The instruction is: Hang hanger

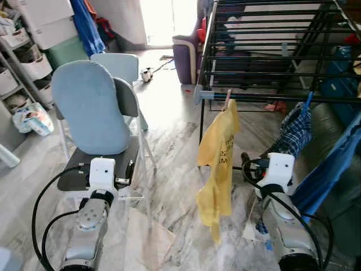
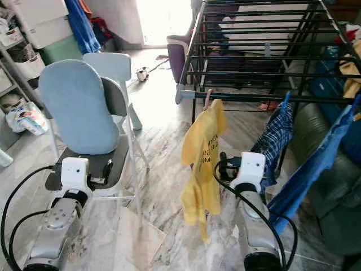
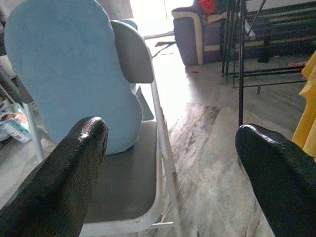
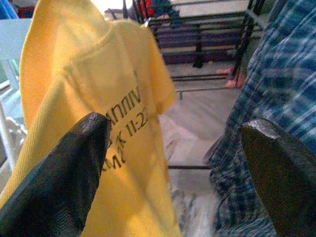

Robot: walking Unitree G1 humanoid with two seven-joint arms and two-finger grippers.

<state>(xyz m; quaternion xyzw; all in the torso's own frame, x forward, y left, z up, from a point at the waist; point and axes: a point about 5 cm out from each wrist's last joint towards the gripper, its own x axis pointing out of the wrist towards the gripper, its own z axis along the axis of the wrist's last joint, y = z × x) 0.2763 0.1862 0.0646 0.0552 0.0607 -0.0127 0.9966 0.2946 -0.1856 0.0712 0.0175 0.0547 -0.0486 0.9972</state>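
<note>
Right gripper [image 4: 173,168], fingers spread and empty, is beside the blue plaid shirt, limp and light; grasp its stiff hanger [image 1: 227,99] instead

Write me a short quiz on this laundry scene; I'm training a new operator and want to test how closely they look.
1. True or false: the yellow T-shirt hangs from the front rail of the black drying rack.
2. Which garment hangs nearest the right gripper? A) yellow T-shirt B) blue plaid shirt C) both, one to each side
3. What does the left gripper face?

Key:
1. True.
2. C; the right wrist view shows the T-shirt beside one finger and the plaid shirt beside the other.
3. A folding chair with a light blue cushion leaning on its back; the jaws are open and hold nothing.
</note>
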